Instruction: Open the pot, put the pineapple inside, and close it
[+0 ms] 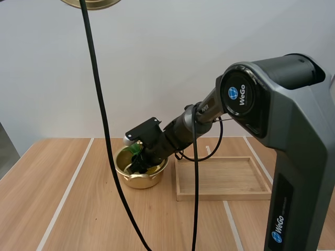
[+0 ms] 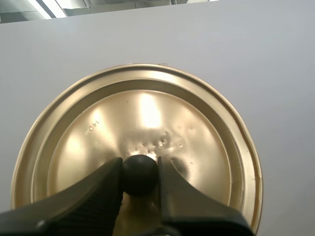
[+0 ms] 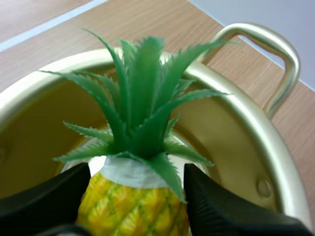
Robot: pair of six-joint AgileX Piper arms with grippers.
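Nearest the high camera, the grey right arm [image 1: 282, 157] takes up the right side of the frame and slants down toward the centre-left. There the right claw [image 1: 140, 163] sits in the mouth of the open pot [image 1: 137, 181] on the table [image 1: 52, 198]. Green leaves of the pineapple [image 1: 136, 149] show at the pot's rim beside the claw. A wooden tray [image 1: 222, 196] lies just to the right of the pot. At the top edge, upper left, a gold sliver of the lid [image 1: 92, 3] hangs well above the table.

The right wrist view adds what the high view cannot. Its two black fingers [image 3: 44, 196] press on either side of the pineapple's yellow body, pinching it just under the leaf crown. The fruit is inside the rim, with a loop handle [image 3: 275, 59] beyond it. I cannot tell whether its base touches the pot floor.

The left wrist view shows the left claw [image 2: 140, 173] clamped on the lid's black knob [image 2: 140, 167], with the lid's gold face turned to the camera.

By my reading, the pot is open and the step in hand is putting the pineapple in. The next move calls for the right claw to spread, let the fruit go and lift clear of the rim. Only then can the left arm lower the lid squarely onto the pot.
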